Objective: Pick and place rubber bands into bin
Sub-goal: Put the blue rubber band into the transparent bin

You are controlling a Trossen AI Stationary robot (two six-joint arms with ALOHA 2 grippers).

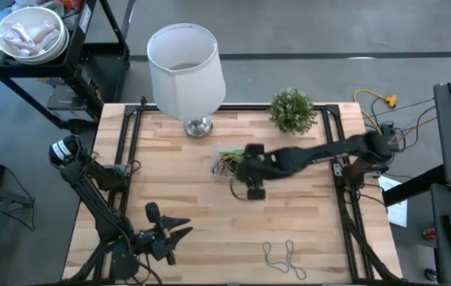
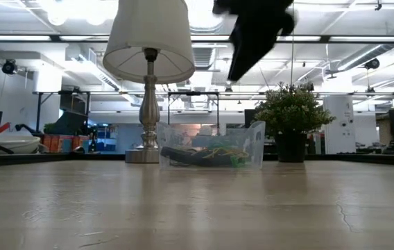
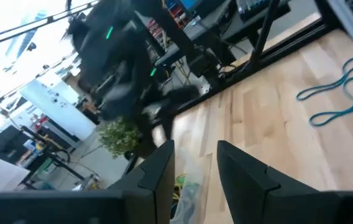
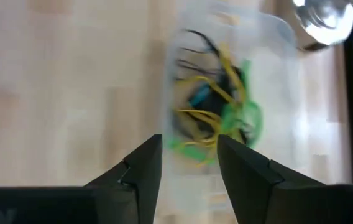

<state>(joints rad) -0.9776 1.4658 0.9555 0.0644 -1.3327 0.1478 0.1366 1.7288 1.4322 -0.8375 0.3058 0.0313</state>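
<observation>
Wood table point(image 1: 194, 214); one bin point(image 2: 211, 146); one loose rubber band point(image 1: 282, 256)

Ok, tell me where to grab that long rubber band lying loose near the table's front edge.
Take the long rubber band at one of the crossings between its loops, coming straight down from above. It lies flat and twisted on the bare wood, apart from everything else, so a top-down pinch looks clearest. The right pincer is partly open above the bin.
</observation>
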